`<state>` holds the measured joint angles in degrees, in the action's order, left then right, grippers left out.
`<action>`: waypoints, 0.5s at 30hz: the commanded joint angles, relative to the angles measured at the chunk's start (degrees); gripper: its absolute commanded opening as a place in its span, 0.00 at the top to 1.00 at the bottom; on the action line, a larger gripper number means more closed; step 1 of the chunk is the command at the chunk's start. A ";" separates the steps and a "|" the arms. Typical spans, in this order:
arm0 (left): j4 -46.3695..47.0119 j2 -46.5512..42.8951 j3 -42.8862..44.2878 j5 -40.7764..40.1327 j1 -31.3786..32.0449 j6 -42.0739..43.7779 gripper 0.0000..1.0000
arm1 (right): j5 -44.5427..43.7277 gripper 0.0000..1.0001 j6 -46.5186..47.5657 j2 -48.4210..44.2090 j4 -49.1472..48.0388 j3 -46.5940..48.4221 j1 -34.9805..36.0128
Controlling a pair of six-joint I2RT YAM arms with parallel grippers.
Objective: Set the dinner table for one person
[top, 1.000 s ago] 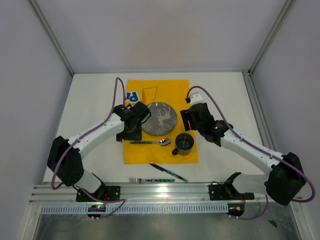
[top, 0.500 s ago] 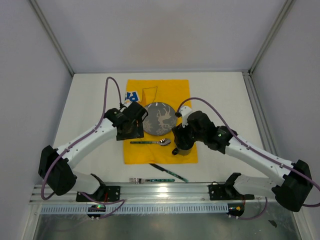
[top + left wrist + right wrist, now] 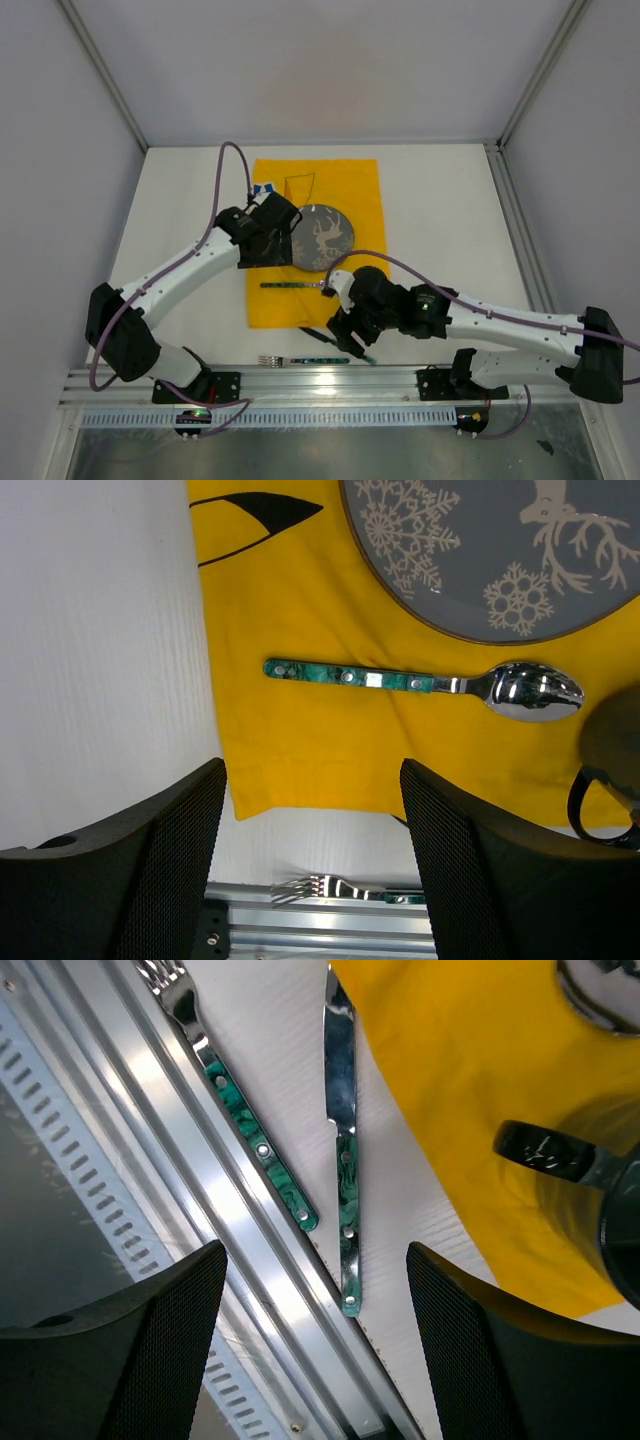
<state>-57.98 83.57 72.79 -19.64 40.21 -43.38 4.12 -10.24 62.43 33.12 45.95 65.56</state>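
The white bench (image 3: 440, 190) spans the cell floor, with a yellow cloth (image 3: 340, 190) at its middle. The left jaws stand wide open and empty above the cloth's near-left corner — the spoon (image 3: 420, 681) lies just ahead, untouched. The right jaws, equally wide, grip nothing — they hang over the knife (image 3: 343, 1190) and fork (image 3: 240, 1100) at the near edge.

Tabletop (image 3: 440, 200) is a big flat matte white rectangle, lying level, way bigger than anything sitting on it. The surface looks clean with a faint grain up close. A yellow cloth (image 3: 355, 190) covers its middle strip.
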 commanded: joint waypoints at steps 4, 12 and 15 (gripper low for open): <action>1.81 -5.25 3.58 -2.86 0.14 2.24 0.26 | -8.77 0.24 -5.84 10.31 -0.43 2.37 4.66; 6.73 -12.37 1.21 -1.72 0.05 2.07 0.24 | -10.36 0.24 -7.78 20.88 5.10 9.33 6.59; 7.09 -15.10 0.33 -2.42 0.05 2.07 0.23 | -10.97 0.24 -8.22 23.60 5.55 9.59 7.74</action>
<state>-54.11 71.22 73.67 -20.62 40.21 -41.54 -4.93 -16.75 84.27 36.16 53.63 71.99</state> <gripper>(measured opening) 0.760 0.763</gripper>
